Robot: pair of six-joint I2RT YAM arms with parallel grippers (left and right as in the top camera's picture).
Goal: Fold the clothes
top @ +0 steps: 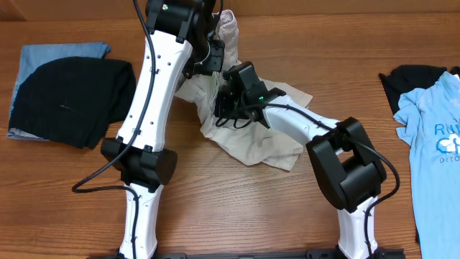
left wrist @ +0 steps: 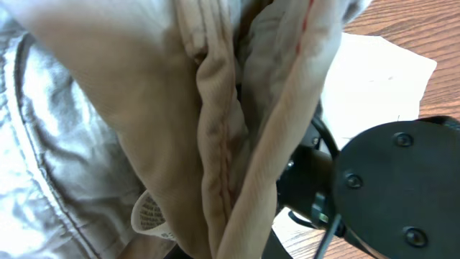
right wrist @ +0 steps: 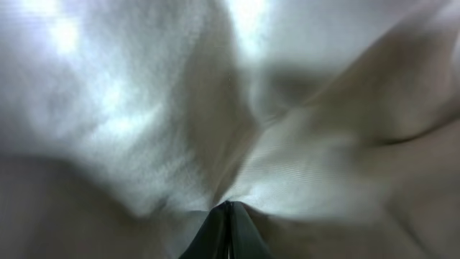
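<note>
near the black garment [top: 72, 97] the khaki shorts [top: 251, 147] lie bunched and part raised, judged light, limp and apt to slump, my right gripper [right wrist: 228, 210] pinched shut on a fold, my left gripper [top: 214, 46] buried in lifted cloth, closure not determinable, best hold judged the stiffer seamed edge.

black garment [top: 72, 101] lies left, blue t-shirt [top: 435, 144] right.

The pale beige cotton shorts [top: 253, 150] lie crumpled in a heap near the middle of the frame, a bit toward the top. One part is pulled up high. Up close, thick stitched seams bunch together.
</note>
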